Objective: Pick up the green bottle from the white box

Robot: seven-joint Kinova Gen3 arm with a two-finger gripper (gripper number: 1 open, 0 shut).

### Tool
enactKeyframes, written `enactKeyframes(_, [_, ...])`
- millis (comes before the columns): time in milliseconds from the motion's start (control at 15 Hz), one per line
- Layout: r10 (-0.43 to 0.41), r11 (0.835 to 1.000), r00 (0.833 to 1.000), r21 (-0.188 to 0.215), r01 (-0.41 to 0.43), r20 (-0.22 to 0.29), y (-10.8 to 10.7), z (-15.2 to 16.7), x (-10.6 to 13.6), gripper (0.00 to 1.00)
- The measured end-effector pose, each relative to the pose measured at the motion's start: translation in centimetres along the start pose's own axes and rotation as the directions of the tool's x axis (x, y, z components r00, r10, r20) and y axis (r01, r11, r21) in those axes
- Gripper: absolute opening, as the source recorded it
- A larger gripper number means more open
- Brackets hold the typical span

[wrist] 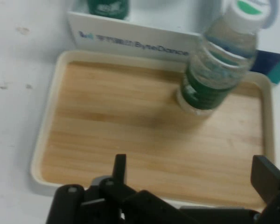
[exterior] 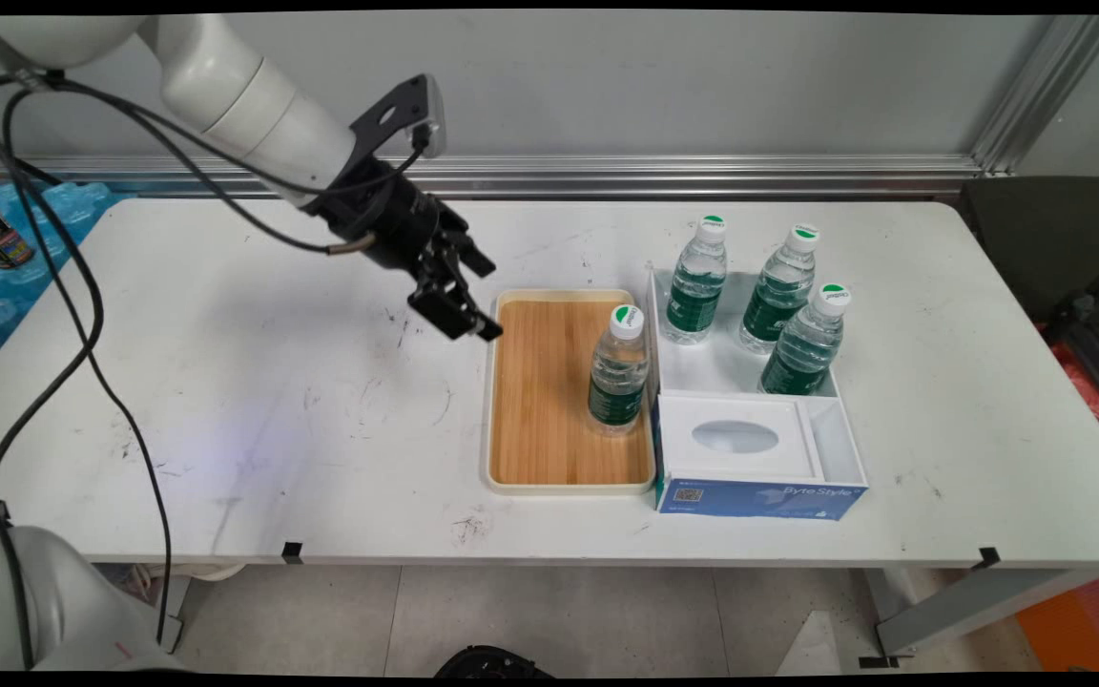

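Hovering spread and empty, the claw (exterior: 469, 303) hangs just above the left rim of the wooden tray (exterior: 549, 401), near its far corner. A water bottle (exterior: 618, 370) stands upright on the tray's right side. Right of the tray, touching it, a white box (exterior: 840, 448) holds three more bottles (exterior: 778, 305) on the tabletop (exterior: 225, 382).

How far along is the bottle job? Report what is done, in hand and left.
Done, as it looks: one bottle stands upright on the wooden tray, near its right edge. In hand: nothing; the gripper hangs open and empty above the tray's far left corner. Left, if the rest are meant to follow: three bottles stand in the white box beside the tray.
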Motion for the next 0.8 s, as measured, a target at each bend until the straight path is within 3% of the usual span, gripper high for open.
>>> enactKeyframes(333, [0.024,0.998,0.999,0.052,-0.022,-0.04,-2.7,1.0,1.9,1.0])
enactKeyframes(800, [0.028,0.996,0.991,0.085,-0.018,-0.127,-4.5,4.0,5.1,1.0])
